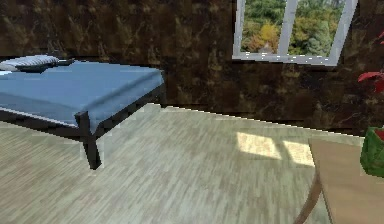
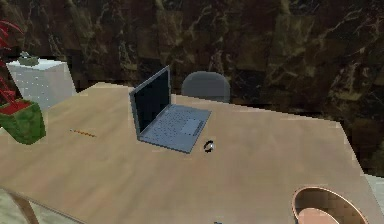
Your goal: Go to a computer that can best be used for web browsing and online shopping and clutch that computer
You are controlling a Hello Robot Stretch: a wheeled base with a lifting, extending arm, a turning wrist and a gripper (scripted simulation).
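An opened grey laptop (image 2: 165,113) stands on a light wooden table (image 2: 250,160), left of the table's middle, its dark screen upright and its keyboard facing the arm side view's right. A small dark ring-shaped thing (image 2: 210,147) lies on the table just beside the laptop's front corner.
A grey chair (image 2: 205,87) stands behind the table, a white dresser (image 2: 40,82) at the far left, a red-leaved plant in a green pot (image 2: 22,120), a thin pencil (image 2: 81,133) and a wooden bowl (image 2: 328,208). In the forward view: a blue bed (image 1: 75,90), a window (image 1: 295,28), the table's corner (image 1: 350,185).
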